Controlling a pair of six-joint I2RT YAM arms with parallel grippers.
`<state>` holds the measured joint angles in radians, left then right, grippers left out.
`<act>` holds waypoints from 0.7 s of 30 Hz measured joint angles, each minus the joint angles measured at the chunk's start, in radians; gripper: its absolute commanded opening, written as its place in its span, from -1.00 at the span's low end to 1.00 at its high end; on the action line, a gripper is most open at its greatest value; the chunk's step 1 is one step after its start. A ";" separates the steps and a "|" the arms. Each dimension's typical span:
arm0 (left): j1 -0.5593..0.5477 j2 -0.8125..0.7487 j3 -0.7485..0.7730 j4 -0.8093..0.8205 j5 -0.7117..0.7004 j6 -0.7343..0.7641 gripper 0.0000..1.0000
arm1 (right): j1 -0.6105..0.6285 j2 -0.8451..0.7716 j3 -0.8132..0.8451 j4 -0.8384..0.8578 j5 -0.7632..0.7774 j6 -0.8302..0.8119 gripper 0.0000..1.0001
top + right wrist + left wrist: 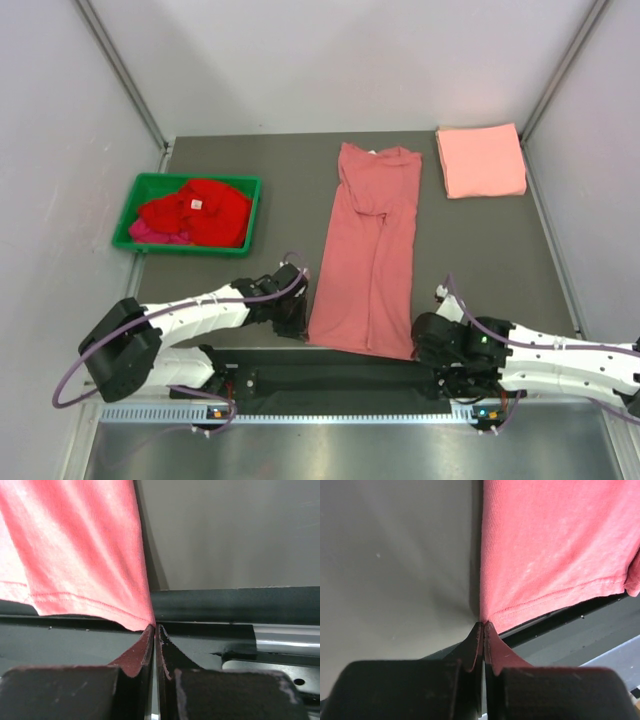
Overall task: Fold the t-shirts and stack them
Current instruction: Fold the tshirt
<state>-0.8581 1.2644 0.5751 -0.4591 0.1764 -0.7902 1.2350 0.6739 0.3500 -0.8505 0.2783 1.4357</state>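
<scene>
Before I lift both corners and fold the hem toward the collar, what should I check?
1. Is the left gripper shut on the rose shirt at its near-left hem corner? Ok.
2. Is the right gripper shut on the near-right hem corner? Ok.
3. Is the shirt narrowed to a long strip with its sleeves folded in? Ok.
4. Is the folded salmon shirt off the fold path? Ok, it lies far right.
5. How much cloth does each pinch hold? Cannot tell.

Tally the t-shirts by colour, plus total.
salmon pink t-shirt, folded: 1
dusty rose t-shirt, laid out: 1
bright red t-shirt, in green bin: 1
magenta t-shirt, in bin: 1
Total: 4
</scene>
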 measured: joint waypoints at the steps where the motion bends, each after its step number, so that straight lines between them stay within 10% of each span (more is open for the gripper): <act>1: -0.005 -0.007 -0.009 0.006 0.001 -0.009 -1.00 | 0.000 -0.002 0.000 -0.007 0.000 0.000 -1.00; 21: -0.093 -0.051 -0.022 0.003 -0.052 -0.088 -1.00 | 0.001 -0.037 0.000 -0.038 -0.002 0.000 -1.00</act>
<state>-0.9516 1.2137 0.5529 -0.4557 0.1246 -0.8780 1.2362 0.6369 0.3500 -0.8883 0.2760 1.4353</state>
